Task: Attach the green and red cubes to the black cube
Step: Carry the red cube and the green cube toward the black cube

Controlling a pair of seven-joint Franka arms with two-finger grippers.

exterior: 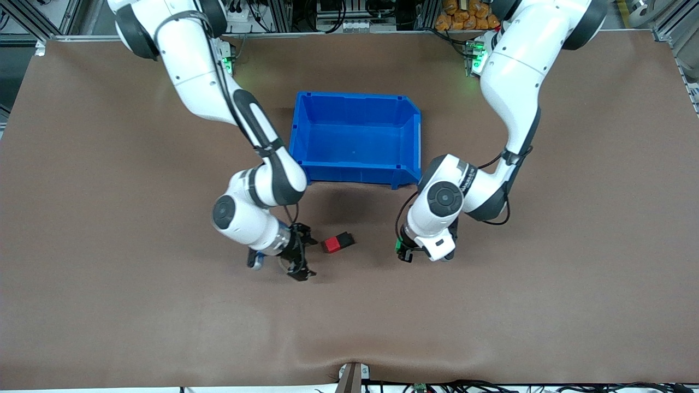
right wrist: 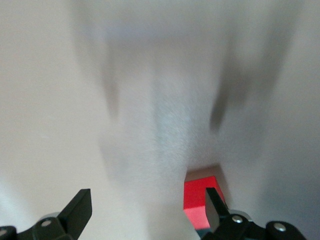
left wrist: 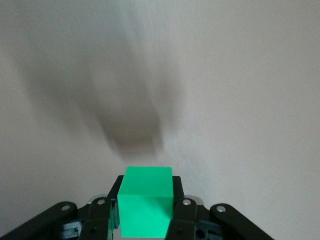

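The red cube (exterior: 330, 245) and the black cube (exterior: 345, 239) lie touching side by side on the brown table, nearer the front camera than the blue bin. My right gripper (exterior: 309, 257) is open and empty, low over the table beside the red cube; in the right wrist view the red cube (right wrist: 199, 197) sits next to one fingertip of the right gripper (right wrist: 147, 204). My left gripper (exterior: 404, 252) is shut on the green cube (left wrist: 146, 200), just above the table toward the left arm's end from the black cube. The black cube is hidden in both wrist views.
A large empty blue bin (exterior: 352, 96) stands at the table's middle, farther from the front camera than the cubes and both grippers. The brown table mat (exterior: 491, 316) stretches bare around them.
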